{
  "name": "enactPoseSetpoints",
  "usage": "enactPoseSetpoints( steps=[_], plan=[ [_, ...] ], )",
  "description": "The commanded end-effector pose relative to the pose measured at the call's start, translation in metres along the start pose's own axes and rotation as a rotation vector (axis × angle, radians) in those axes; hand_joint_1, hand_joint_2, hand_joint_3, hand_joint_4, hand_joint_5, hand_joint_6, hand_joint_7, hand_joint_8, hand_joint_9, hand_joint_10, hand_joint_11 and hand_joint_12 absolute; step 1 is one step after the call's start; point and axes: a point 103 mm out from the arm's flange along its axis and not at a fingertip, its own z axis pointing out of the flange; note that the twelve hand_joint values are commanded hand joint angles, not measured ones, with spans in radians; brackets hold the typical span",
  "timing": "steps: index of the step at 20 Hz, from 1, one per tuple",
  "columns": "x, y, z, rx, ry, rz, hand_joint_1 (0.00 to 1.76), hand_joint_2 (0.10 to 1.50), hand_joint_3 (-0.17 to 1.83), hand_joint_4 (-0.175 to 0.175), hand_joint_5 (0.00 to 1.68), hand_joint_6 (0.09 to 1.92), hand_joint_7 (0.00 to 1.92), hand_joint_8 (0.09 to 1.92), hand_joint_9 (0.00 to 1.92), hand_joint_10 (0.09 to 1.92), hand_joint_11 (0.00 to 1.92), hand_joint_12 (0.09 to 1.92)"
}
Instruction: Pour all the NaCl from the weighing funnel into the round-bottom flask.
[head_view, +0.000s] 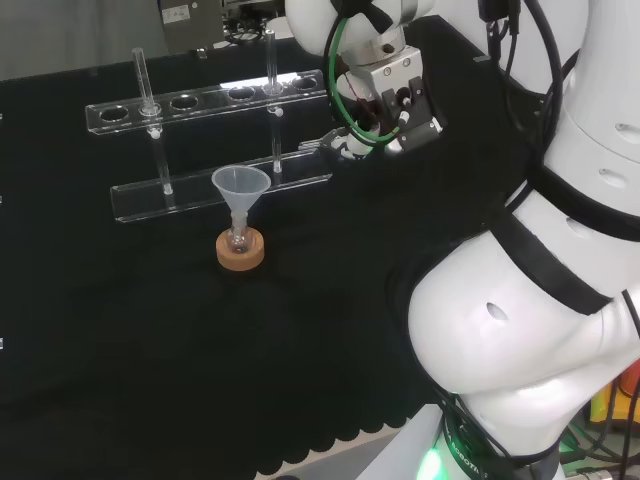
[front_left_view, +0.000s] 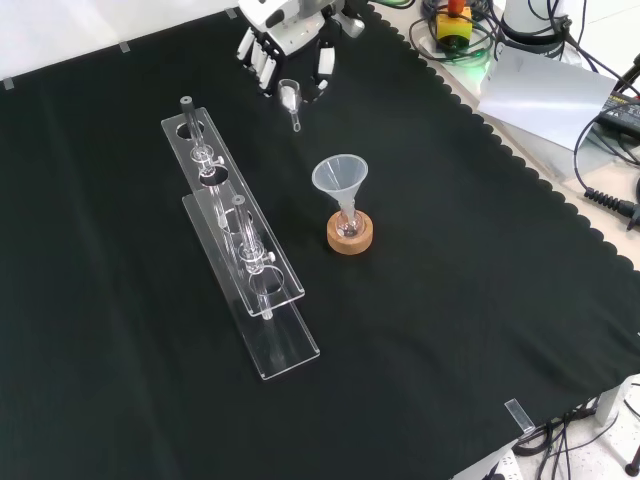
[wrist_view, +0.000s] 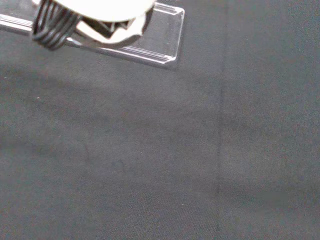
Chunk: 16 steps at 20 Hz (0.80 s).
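The weighing funnel (front_left_view: 291, 101) is a small clear piece with a round cup and a thin stem pointing down the front view; its contents cannot be made out. It is hanging at the hand (front_left_view: 290, 45), near the top of the front view, above the black cloth (front_left_view: 450, 300). The hand's dark fingers (front_left_view: 262, 62) are pointing down around the cup and seem to be pinching it, though the contact itself is hard to see. In the head view the hand (head_view: 345, 140) is sitting just right of the rack (head_view: 200, 100), with clear glass jutting from it toward the left.

The flask (front_left_view: 348, 228) is standing upright in a cork ring (front_left_view: 350, 236) near the middle of the cloth, well apart from the hand. A translucent plastic funnel (front_left_view: 341, 176) is resting in its neck, wide mouth up. The flask's bulb is mostly hidden inside the ring.

A clear two-tier rack (front_left_view: 240, 250) is lying beside the flask, holding a few upright tubes (head_view: 143, 75).

No readable writing is showing on any of the ware.
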Motion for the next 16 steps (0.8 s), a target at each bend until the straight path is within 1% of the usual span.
enactPoseSetpoints(
  steps=[1, 5, 8, 13, 16],
  plan=[
    [0.015, -0.010, -0.004, 0.005, -0.029, -0.026, 1.10, 0.65, 0.79, 0.175, 1.16, 0.94, 1.11, 0.60, 1.08, 0.43, 0.69, 1.19],
    [0.024, -0.014, -0.011, 0.005, -0.028, -0.041, 1.10, 0.65, 0.79, 0.175, 1.16, 0.93, 1.12, 0.59, 1.10, 0.41, 0.71, 1.17],
    [0.030, -0.015, -0.017, 0.005, -0.002, -0.051, 1.10, 0.65, 0.78, 0.175, 1.16, 0.93, 1.12, 0.59, 1.10, 0.41, 0.72, 1.17],
    [0.043, -0.018, -0.025, -0.003, -0.004, -0.079, 1.10, 0.64, 0.78, 0.175, 1.16, 0.92, 1.12, 0.59, 1.11, 0.41, 0.72, 1.17],
    [0.053, -0.020, -0.029, -0.006, -0.017, -0.095, 1.10, 0.64, 0.78, 0.175, 1.16, 0.92, 1.12, 0.59, 1.11, 0.40, 0.73, 1.17]
  ],
)
